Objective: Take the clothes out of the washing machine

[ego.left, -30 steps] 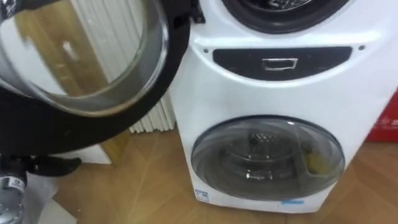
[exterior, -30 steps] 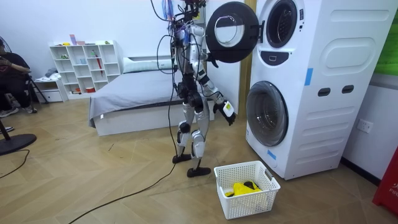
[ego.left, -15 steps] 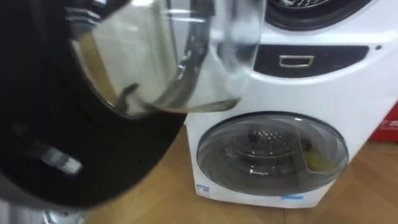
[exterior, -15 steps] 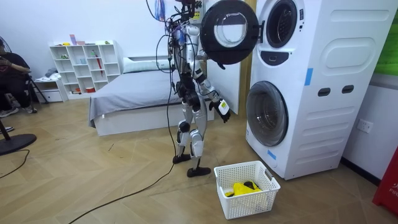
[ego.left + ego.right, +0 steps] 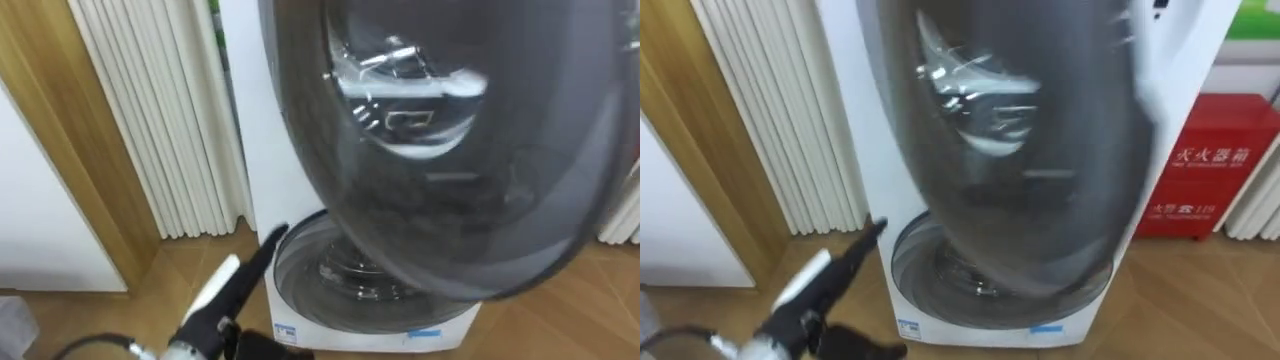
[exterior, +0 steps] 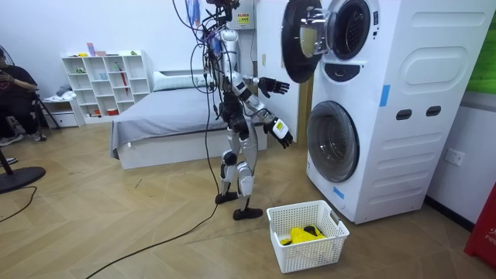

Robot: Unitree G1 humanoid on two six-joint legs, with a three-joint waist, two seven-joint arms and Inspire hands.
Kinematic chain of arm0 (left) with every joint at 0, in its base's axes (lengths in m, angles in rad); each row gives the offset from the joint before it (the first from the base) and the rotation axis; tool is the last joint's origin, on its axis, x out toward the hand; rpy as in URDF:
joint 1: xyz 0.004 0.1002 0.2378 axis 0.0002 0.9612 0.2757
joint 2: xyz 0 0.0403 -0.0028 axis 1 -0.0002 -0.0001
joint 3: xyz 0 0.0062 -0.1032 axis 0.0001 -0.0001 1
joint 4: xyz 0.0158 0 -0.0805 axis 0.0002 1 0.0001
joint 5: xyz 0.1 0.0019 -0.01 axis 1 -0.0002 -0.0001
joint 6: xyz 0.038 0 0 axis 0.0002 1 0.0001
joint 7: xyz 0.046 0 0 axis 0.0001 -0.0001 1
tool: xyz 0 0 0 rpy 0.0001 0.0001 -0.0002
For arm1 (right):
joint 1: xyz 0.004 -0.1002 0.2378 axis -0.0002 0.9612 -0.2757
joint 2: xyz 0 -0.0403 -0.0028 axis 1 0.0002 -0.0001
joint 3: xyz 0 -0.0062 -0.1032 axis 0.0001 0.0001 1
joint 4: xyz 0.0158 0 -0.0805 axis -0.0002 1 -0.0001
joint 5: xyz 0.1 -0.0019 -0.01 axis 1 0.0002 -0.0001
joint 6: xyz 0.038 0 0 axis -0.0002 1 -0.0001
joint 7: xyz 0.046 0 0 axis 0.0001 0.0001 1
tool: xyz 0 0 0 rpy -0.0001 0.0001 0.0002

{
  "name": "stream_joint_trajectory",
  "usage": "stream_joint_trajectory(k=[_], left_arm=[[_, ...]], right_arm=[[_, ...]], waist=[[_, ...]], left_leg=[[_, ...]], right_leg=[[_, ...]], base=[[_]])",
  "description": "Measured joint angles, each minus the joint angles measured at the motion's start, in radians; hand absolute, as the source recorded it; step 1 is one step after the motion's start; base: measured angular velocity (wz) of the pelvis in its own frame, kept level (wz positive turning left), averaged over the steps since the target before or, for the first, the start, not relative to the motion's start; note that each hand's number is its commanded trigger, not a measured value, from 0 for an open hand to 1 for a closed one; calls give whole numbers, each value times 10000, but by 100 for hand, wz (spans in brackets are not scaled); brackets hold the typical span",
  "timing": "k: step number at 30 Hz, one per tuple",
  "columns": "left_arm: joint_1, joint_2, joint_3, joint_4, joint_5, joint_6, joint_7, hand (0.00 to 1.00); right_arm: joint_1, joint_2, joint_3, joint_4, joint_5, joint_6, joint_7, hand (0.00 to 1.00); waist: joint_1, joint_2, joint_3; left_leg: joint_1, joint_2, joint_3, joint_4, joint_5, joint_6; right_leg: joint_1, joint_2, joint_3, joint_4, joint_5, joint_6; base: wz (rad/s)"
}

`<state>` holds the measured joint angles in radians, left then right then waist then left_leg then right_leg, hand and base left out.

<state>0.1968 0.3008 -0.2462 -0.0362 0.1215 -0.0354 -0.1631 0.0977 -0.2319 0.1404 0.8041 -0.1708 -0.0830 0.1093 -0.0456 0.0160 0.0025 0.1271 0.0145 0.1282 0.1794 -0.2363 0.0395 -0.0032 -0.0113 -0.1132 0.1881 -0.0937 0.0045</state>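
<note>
Yellow clothes lie in the white basket on the wooden floor, near the foot of the washer and well apart from both hands. The robot stands upright between the bed and the washer, facing the machine. Its left arm reaches forward at chest height. The left hand has its fingers spread wide with nothing in them, just below the upper door; I cannot tell whether it touches it. From the head views that forearm comes in from the lower left and points toward the top edge of the lower door, which is closed. The right arm is bent at the elbow, and the right hand hangs lower, near hip height, with loose fingers and nothing held. The upper door stands out from the washer, and its dark glass looms large before the robot's head. I cannot tell what lies in the upper drum.
</note>
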Motion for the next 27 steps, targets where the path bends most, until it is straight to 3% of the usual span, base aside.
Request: stream_joint_trajectory(k=[8,10,17,19,23,27], left_arm=[[337,-41,-7,175,-64,-4,-68,0],[341,-194,-31,470,2,-1,-67,0],[335,-318,-70,921,4,-24,-34,0],[271,-548,-130,1541,-30,-45,11,0],[-170,-674,-403,2901,-5,-78,38,0],[-419,-803,-420,4547,61,-89,350,0]], right_arm=[[11,184,-2,56,126,-5,-20,0],[16,286,-8,58,129,-5,-30,0],[31,415,-30,97,127,-9,-57,0],[52,448,-20,120,126,-8,-36,0],[47,546,81,323,125,-8,-18,0],[206,701,294,460,156,17,28,0]], waist=[[-36,55,36],[-75,88,58],[-131,76,78],[-196,66,83],[-206,-4,126],[-203,-140,82]], left_leg=[[243,100,113,-132,-51,-82],[270,121,124,-132,-61,-96],[266,138,313,-115,-60,-98],[272,127,323,-115,-60,-98],[364,127,372,-120,-60,-98],[414,165,643,-138,-60,-98]], right_leg=[[176,140,69,-32,-2,-36],[172,156,19,-25,-48,-69],[79,167,40,-6,-126,-95],[74,157,60,-5,-149,-87],[30,212,255,21,-156,-89],[-12,253,322,16,-150,-115]], base=[[-5],[0],[-7],[0],[-10],[-16]])
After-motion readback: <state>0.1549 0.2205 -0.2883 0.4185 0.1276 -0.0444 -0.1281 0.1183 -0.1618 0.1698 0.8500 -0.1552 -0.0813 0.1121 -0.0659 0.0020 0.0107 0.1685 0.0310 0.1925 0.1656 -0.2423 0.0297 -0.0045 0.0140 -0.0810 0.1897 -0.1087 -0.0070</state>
